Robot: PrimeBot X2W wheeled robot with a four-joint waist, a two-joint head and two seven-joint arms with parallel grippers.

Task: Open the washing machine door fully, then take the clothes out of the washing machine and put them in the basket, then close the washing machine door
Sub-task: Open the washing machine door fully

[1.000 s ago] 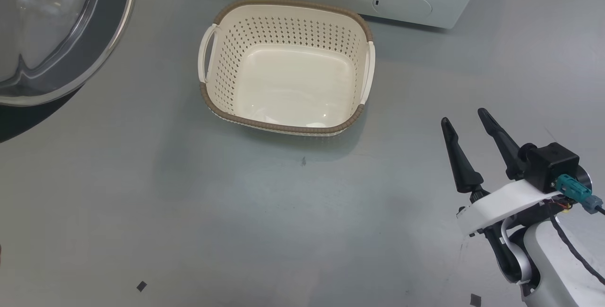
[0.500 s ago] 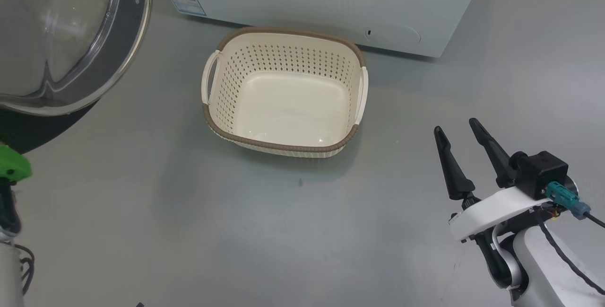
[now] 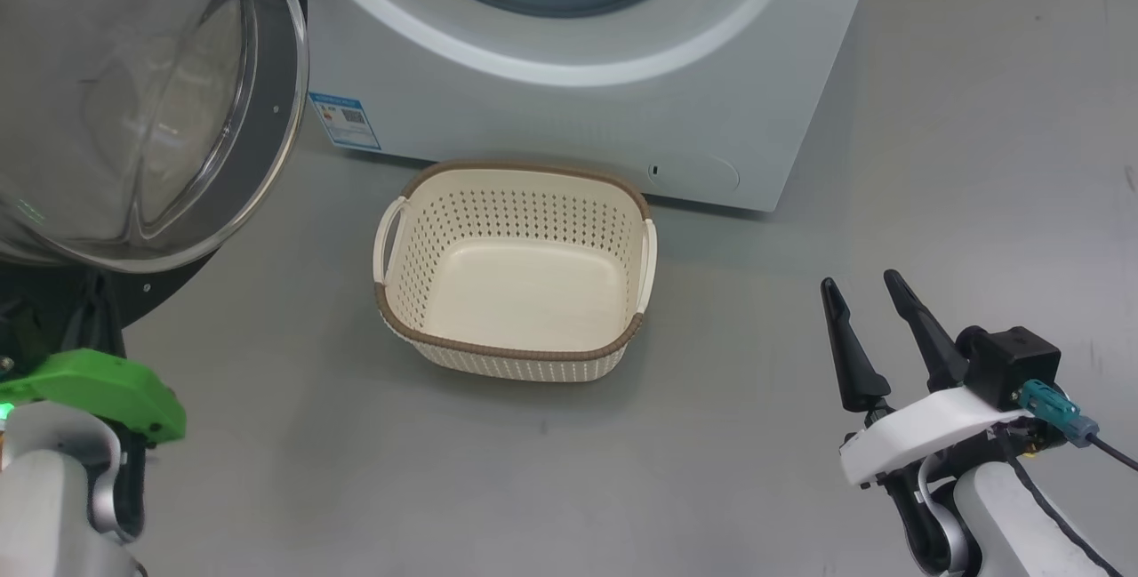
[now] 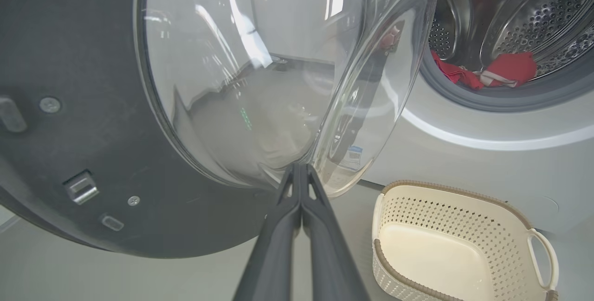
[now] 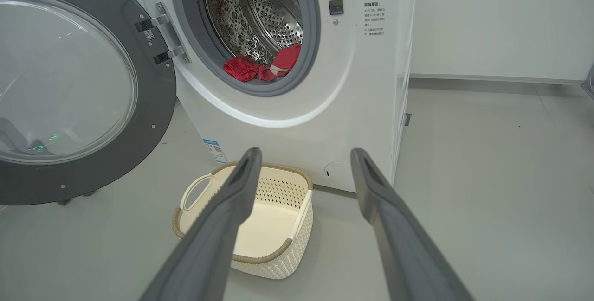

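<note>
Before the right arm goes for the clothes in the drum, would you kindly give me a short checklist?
1. The washing machine door open, clear of the drum: ok.
2. The clothes visible at the drum's front: ok.
3. The basket empty, before the washing machine: ok.
4. The right gripper open, holding nothing: ok.
5. The left gripper shut, free of the door glass: cannot tell.

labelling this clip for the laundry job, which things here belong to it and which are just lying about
Belongs to the job: washing machine door, washing machine, clothes, basket.

Just there: blue sticker, round flap, floor, wall.
</note>
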